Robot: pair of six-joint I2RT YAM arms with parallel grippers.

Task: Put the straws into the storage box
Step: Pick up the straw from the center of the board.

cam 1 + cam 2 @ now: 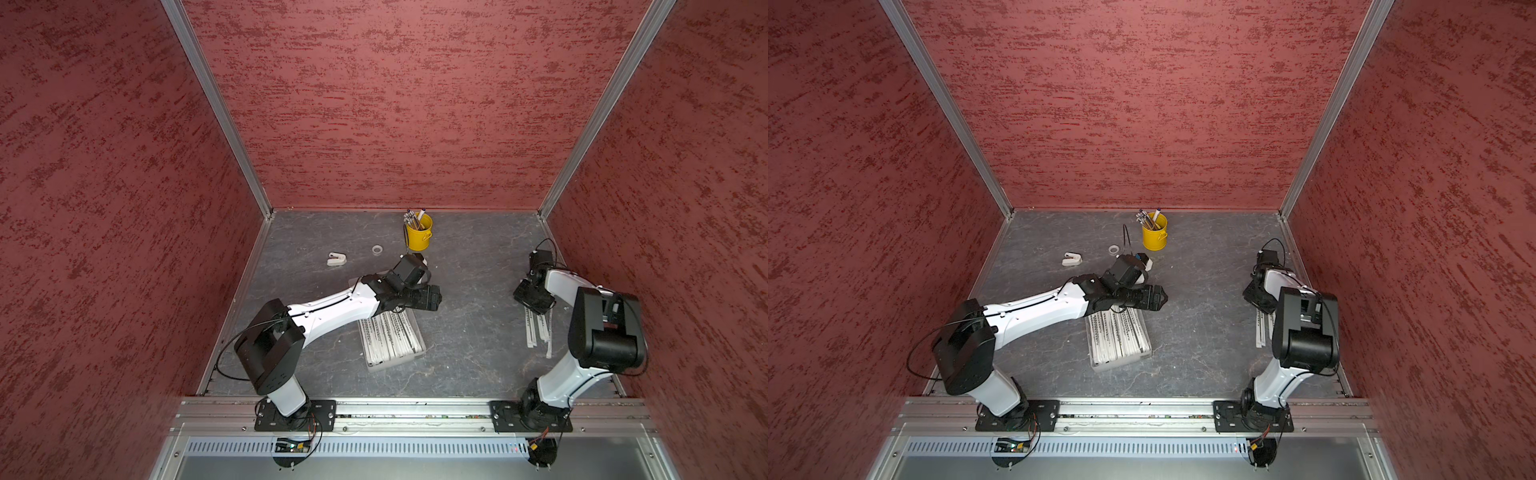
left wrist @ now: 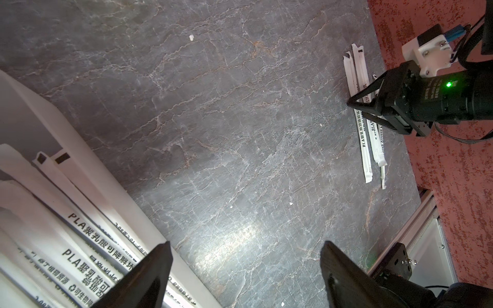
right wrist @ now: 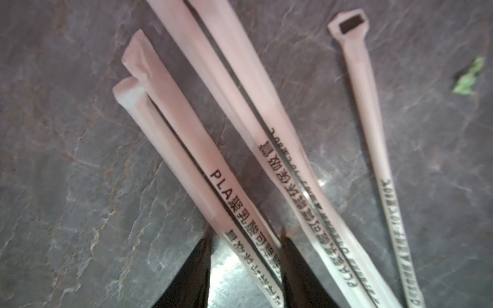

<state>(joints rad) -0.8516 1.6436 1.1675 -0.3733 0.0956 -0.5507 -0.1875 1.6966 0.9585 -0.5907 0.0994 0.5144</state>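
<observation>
Right claw (image 3: 244, 241) astride two straws (image 3: 197, 149), grip not firm

Right claw is down at the bench (image 1: 469, 332), its jaws partway in and set either side of two loose straws that lie pressed together. One finger touches the paper. A sliver of bench shows at the other, so I judge that nothing is clamped. Just beyond the touching finger lies a second pair (image 3: 269, 112), and farther out on that side a thin single straw (image 3: 370, 114). Well apart from this claw sits the storage box (image 1: 378, 365), under the left claw (image 2: 245, 244), which hangs wide open and empty over the box's edge. Most of the straws already lie inside it.

Risks, as I judge them:
- The slick flat wrappers may slide over each other, so one squirts out when the jaws pinch.
- The touching finger may nudge or drag the second pair.
- If the hold is off their middle, the long straws could droop and catch the box wall.
</observation>
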